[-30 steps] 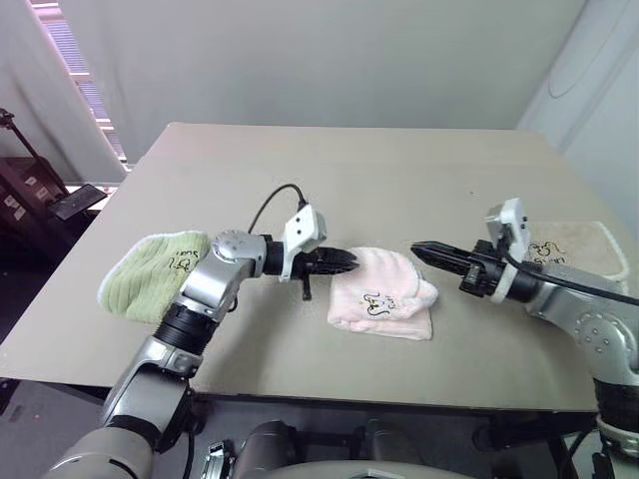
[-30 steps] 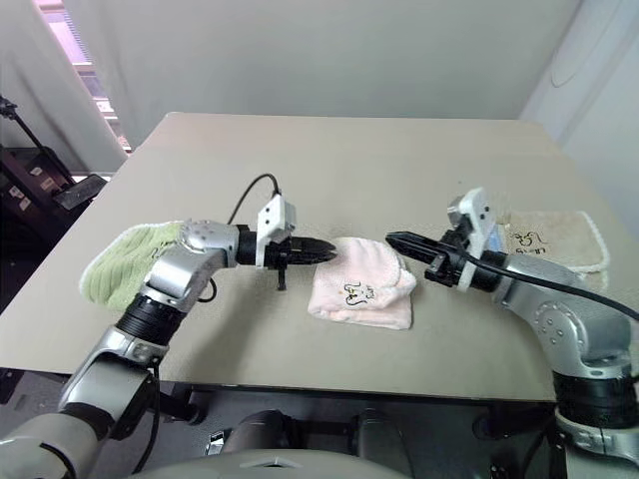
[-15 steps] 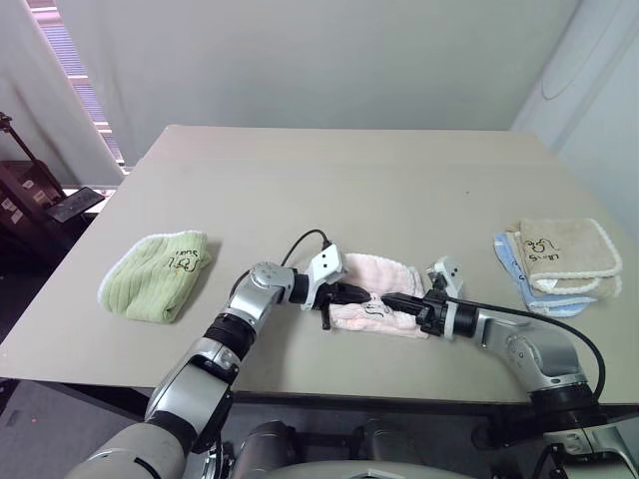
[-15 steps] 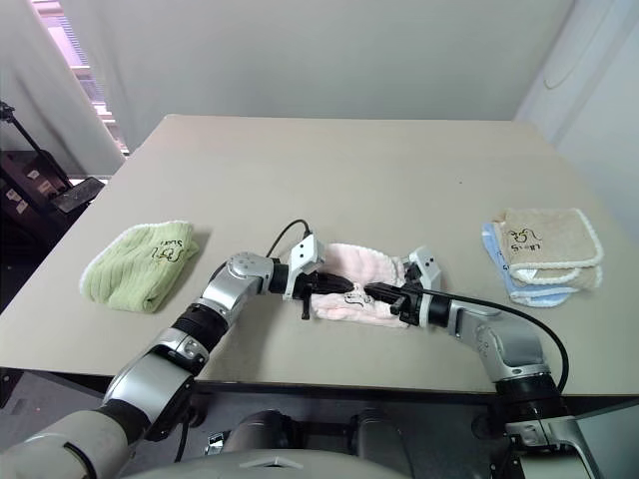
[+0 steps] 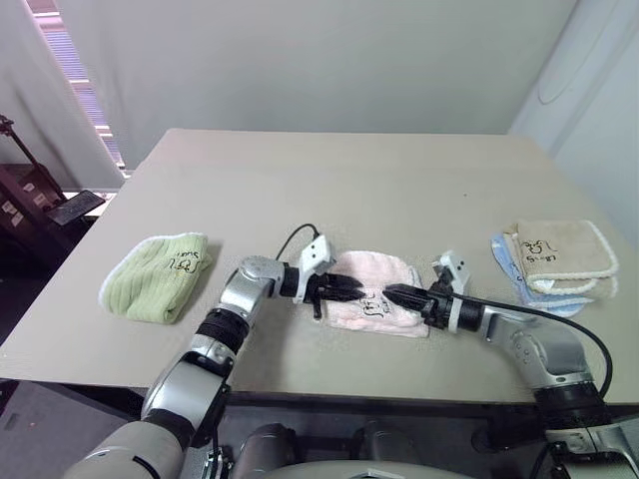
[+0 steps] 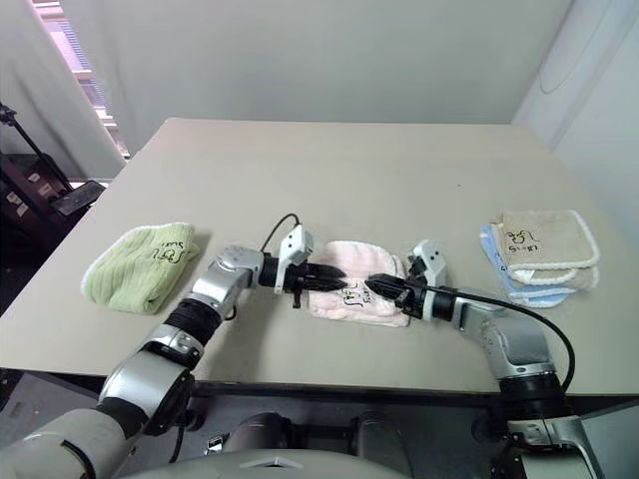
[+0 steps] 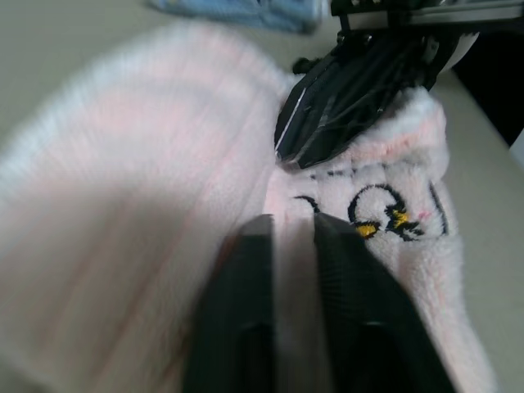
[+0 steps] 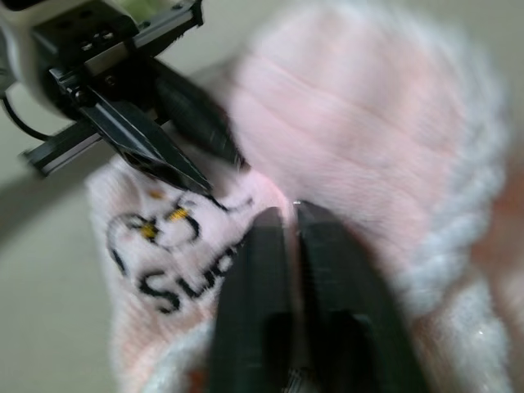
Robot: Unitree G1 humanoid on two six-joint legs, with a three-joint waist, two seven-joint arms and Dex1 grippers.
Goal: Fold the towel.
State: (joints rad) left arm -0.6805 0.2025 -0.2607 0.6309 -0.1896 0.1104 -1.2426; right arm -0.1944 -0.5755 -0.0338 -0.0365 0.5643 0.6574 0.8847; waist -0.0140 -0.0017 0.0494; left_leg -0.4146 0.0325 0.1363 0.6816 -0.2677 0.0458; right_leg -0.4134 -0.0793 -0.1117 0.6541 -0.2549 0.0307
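I count three towel spots on my table: the towel, pink and bunched near the front edge at the middle; one lime-green towel off to my left; and a stack of folded towels to my right, beige on top with blue under it. Two grippers are in play.

A second ago both arms hung above the table with the tips well clear of the pink cloth; now the left gripper and the right gripper have come down onto it, tips facing each other across the embroidered corner.

The head views do not let me read the fingers. In the left wrist view, the left gripper's fingers stand slightly parted with pink pile showing in the narrow gap. In the right wrist view, the right gripper's fingers are nearly together, a thin slit between them over the towel. Whether either actually pinches cloth I cannot tell. The wrist views also show the dark embroidery up close.
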